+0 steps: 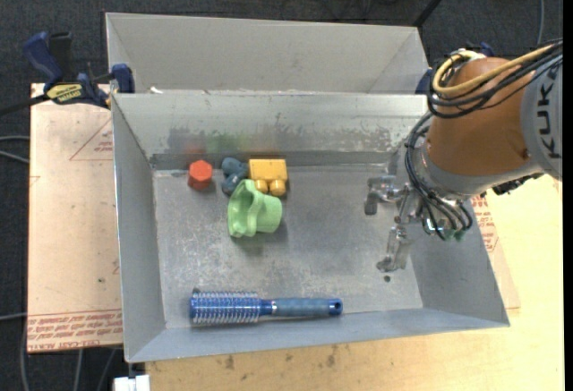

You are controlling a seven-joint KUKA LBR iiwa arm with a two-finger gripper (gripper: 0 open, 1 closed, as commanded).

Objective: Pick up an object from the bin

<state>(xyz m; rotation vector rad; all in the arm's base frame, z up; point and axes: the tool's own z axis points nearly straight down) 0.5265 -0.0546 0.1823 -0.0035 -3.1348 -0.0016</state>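
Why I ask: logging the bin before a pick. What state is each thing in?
Blue hairbrush: lying flat, untouched.
Green cup: on its side, against yellow block.
Yellow block: at far wall.
Red piece: alone, at far wall.
Blue-grey piece: beside yellow block.
Gripper: over bare bin floor, right side, clear of everything.

Scuffed matt metal bin [134, 228], glossy blue plastic hairbrush [264, 307], smooth green cup [253, 210].

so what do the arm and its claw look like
The wrist wears a rounded orange-brown cover with pale yellow cables looped over its top. Behind it is a light grey link with black lettering. Dark wires with a green bit hang below, and the claw is thin silvery metal.
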